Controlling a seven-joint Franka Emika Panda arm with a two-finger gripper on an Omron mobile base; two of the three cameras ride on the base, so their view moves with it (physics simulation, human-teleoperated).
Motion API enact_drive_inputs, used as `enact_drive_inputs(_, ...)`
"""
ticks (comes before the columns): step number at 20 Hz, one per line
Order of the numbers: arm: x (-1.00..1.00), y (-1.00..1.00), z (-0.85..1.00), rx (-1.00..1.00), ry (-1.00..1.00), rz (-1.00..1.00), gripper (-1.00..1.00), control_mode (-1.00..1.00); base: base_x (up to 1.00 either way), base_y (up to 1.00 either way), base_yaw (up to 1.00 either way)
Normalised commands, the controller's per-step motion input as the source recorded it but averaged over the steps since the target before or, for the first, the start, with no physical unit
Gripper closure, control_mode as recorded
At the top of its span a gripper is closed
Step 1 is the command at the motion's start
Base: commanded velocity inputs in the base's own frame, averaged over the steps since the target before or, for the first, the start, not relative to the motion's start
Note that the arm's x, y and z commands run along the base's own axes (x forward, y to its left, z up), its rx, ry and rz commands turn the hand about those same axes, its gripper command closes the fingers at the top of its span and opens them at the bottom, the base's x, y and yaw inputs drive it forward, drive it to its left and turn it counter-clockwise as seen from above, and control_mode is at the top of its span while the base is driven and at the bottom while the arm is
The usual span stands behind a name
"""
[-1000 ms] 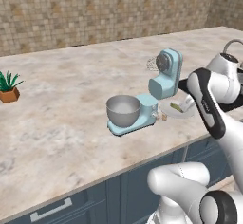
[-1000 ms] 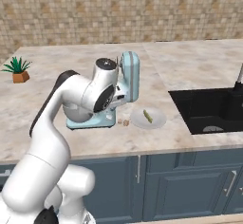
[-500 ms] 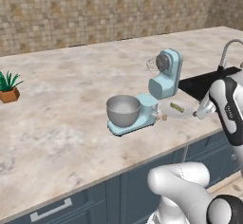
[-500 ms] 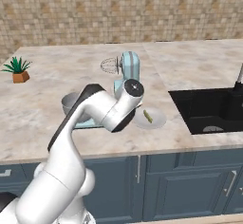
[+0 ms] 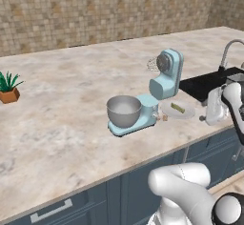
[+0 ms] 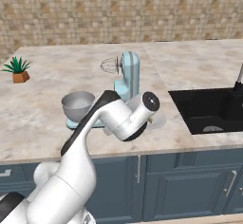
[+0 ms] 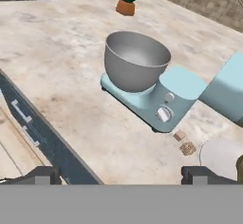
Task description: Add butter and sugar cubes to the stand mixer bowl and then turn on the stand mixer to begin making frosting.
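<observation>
The pale blue stand mixer (image 5: 164, 78) stands on the counter with its head tilted back and its whisk (image 6: 109, 65) raised. Its grey metal bowl (image 7: 136, 59) sits on the blue base and looks empty. Two small brown sugar cubes (image 7: 183, 141) lie on the counter just in front of the base's knob (image 7: 163, 114). The butter (image 5: 177, 107), a thin yellowish stick, lies on a white plate (image 5: 186, 114) right of the mixer. My gripper (image 7: 121, 176) is open and holds nothing. It hangs out past the counter's front edge, looking back at the bowl and cubes.
A potted plant (image 5: 8, 89) stands far left on the counter. A black sink (image 6: 209, 109) with a faucet (image 5: 228, 52) lies to the right. My arm (image 6: 118, 121) hides most of the plate in the right base view. Cabinet fronts (image 6: 190, 180) run below the edge.
The arm has swung away from the mixer, to the right and down toward the counter's front edge. The gripper stayed open. Mixer, bowl, butter and cubes have not moved.
</observation>
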Motion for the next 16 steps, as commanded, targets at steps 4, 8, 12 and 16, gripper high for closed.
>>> enact_drive_inputs(4,0.05,0.00,-0.16,0.00,-0.07,0.28,-1.00,-1.00,0.00,0.00,0.00)
enact_drive_inputs(8,0.02,0.00,-0.17,0.00,-0.06,0.19,-1.00,-1.00,0.00,0.00,0.00)
enact_drive_inputs(12,0.00,0.00,-0.14,0.00,-0.02,0.05,-1.00,-1.00,0.00,0.00,0.00)
enact_drive_inputs(16,0.10,0.00,-0.11,0.00,0.00,0.00,-1.00,-1.00,0.00,0.00,0.00)
